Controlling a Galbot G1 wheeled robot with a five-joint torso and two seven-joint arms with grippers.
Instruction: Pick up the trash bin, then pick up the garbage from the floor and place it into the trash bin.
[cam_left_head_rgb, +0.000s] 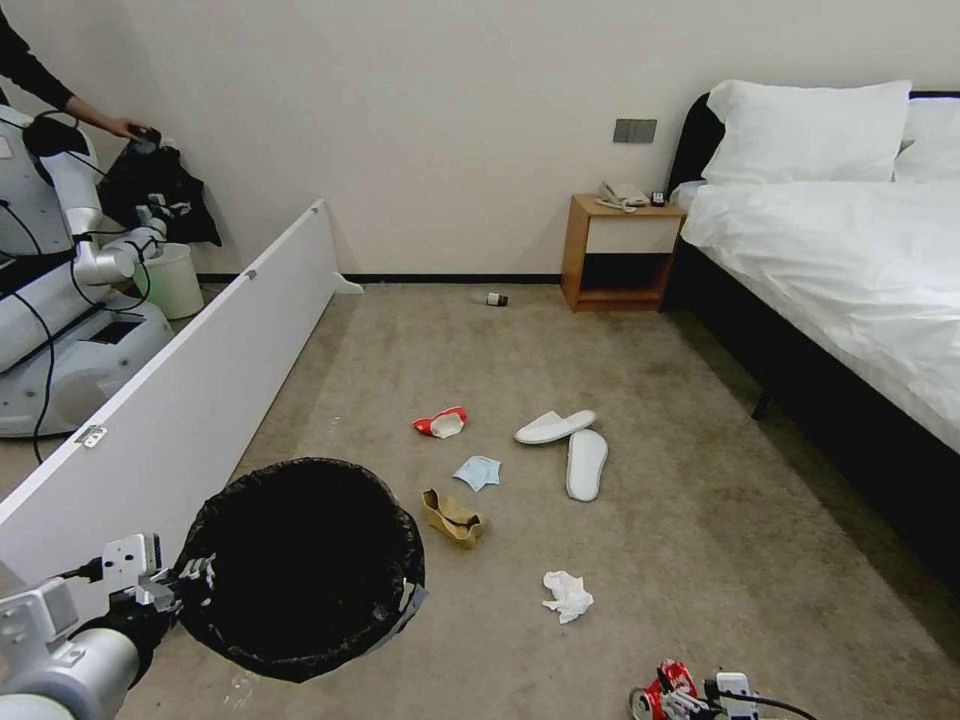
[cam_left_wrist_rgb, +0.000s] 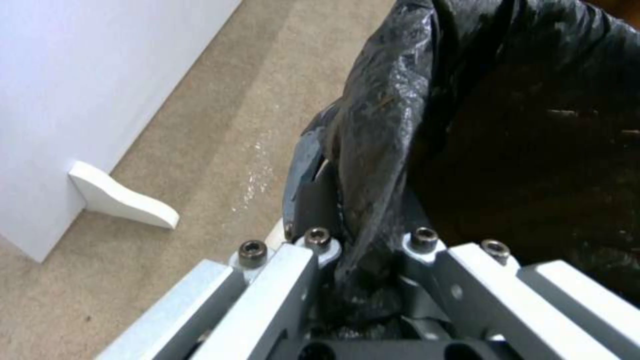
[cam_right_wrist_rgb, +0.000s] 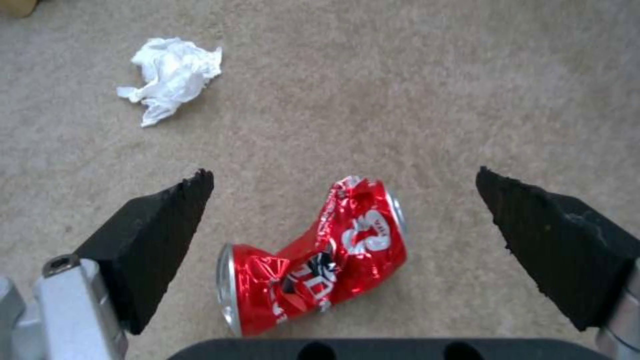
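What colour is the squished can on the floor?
The can is shiny red with white lettering, clearest in the right wrist view.

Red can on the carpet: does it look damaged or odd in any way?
Yes. The red can is crushed and bent in the middle, lying on its side on the floor between the open right claw's fingers, not yet gripped.

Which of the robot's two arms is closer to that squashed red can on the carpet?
The right. Its tool hangs open just above the crushed red can, one finger to each side. The left tool is across the floor, clamped on the rim of the trash bin.
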